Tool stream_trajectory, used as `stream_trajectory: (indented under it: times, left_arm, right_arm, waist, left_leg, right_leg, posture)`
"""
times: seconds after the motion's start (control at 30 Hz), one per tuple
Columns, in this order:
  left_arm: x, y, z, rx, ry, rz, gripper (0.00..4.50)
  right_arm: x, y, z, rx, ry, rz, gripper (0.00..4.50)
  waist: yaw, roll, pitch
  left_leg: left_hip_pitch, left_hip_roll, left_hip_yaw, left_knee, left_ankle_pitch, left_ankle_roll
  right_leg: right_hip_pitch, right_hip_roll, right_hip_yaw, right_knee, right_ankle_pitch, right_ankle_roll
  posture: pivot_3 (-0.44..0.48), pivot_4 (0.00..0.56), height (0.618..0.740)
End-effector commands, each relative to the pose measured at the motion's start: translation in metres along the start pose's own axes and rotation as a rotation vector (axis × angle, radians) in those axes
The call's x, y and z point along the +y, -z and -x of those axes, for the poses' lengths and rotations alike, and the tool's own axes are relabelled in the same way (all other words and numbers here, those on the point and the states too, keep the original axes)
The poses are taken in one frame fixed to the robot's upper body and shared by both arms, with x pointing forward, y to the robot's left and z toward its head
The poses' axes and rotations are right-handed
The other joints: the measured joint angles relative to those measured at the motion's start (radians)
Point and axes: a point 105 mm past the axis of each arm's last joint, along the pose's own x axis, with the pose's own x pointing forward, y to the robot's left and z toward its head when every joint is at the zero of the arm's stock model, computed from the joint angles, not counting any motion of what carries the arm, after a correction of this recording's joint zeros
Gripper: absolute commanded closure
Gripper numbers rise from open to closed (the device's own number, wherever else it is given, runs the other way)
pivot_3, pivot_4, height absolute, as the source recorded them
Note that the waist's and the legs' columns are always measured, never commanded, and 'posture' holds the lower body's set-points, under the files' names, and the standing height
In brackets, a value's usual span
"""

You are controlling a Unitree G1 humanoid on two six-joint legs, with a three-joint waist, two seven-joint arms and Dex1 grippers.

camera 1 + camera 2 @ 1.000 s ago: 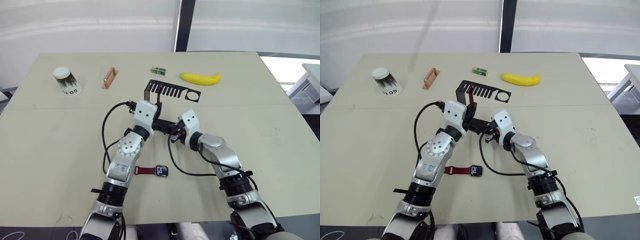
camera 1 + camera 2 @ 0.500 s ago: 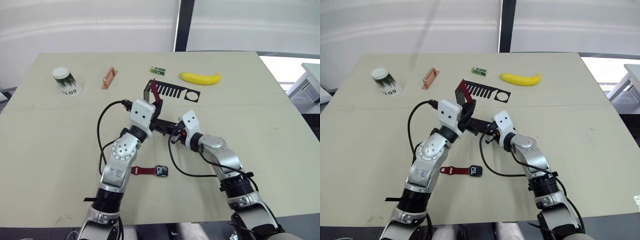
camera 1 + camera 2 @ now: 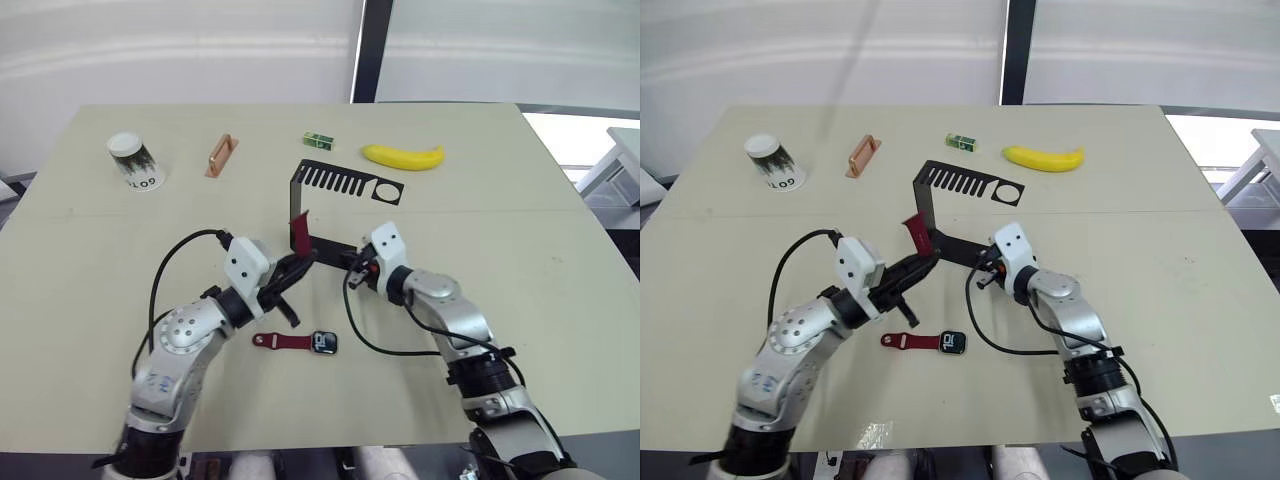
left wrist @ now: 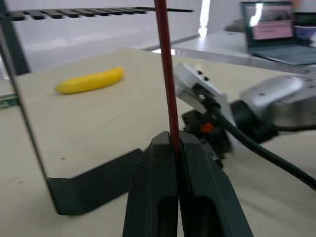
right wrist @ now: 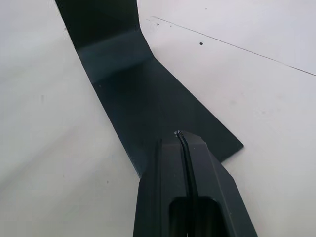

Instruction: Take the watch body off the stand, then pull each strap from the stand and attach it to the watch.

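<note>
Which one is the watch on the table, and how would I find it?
Start at the tall black stand in the middle of the table, then look nearer, to the bare patch in front of the left gripper. The watch lies flat there: a small black square face with one dark-red strap already on it.
</note>
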Motion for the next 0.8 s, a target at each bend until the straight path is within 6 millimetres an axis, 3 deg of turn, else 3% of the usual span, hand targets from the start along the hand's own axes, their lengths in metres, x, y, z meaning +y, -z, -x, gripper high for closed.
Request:
stream_trajectory:
  times: [0.03,0.13,0.23,0.37,0.5,0.67,0.8]
  left_arm:
    - [-0.017,-0.015,0.006,-0.023,0.208,0.054,4.45]
    - [-0.023,-0.018,0.008,-0.02,0.351,0.149,4.45]
    - [-0.023,-0.023,0.004,-0.041,0.451,0.213,4.5]
    - [-0.017,-0.025,-0.01,-0.053,0.515,0.273,4.5]
    - [-0.018,-0.029,-0.018,-0.062,0.579,0.302,4.5]
    - [-0.023,-0.033,-0.035,-0.077,0.645,0.292,4.5]
    - [-0.025,-0.034,-0.039,-0.085,0.663,0.3,4.5]
  right_arm:
    - [0.018,-0.04,0.039,-0.141,-0.133,0.11,4.5]
    - [0.014,-0.048,0.078,-0.167,-0.156,0.025,4.5]
    - [0.022,-0.059,0.105,-0.205,-0.252,-0.101,3.71]
    - [0.035,-0.082,0.131,-0.305,-0.39,-0.267,1.9]
    - [0.047,-0.104,0.139,-0.407,-0.495,-0.391,0.18]
    - [0.053,-0.124,0.124,-0.478,-0.524,-0.53,0.03]
    - [0.058,-0.127,0.11,-0.453,-0.484,-0.537,0.03]
  waist:
    - [0.0,0.001,0.0]
    - [-0.001,0.001,0.001]
    - [-0.003,0.0,0.001]
    - [-0.003,0.0,0.001]
    - [-0.007,0.0,0.001]
    - [-0.003,0.0,0.001]
    - [-0.005,0.0,0.001]
  left_leg:
    - [-0.001,0.0,0.0,0.0,0.0,0.0]
    - [-0.002,0.0,-0.001,0.0,0.0,0.001]
    - [-0.001,0.0,-0.001,0.0,0.0,0.001]
    - [-0.002,0.0,-0.001,0.0,0.0,0.0]
    - [-0.002,0.0,-0.001,0.0,0.0,0.0]
    - [-0.002,0.0,-0.001,0.001,0.0,0.001]
    - [-0.003,0.0,-0.002,0.0,0.0,0.001]
  right_leg:
    - [0.0,0.0,0.0,-0.001,0.0,0.0]
    - [0.0,0.0,0.0,-0.002,0.0,0.001]
    - [0.0,0.001,0.0,-0.002,0.0,0.001]
    - [0.0,0.001,0.0,-0.002,0.0,0.001]
    - [0.0,0.002,0.0,-0.002,0.0,0.001]
    - [0.0,0.002,0.001,-0.002,0.001,0.001]
    - [-0.001,0.002,0.001,-0.002,0.0,0.001]
  posture:
    - [0.0,0.15,0.74]
    - [0.0,0.15,0.74]
    - [0.0,0.15,0.74]
    - [0.0,0.15,0.74]
    - [0.0,0.15,0.74]
    - [0.0,0.15,0.74]
    - [0.0,0.15,0.74]
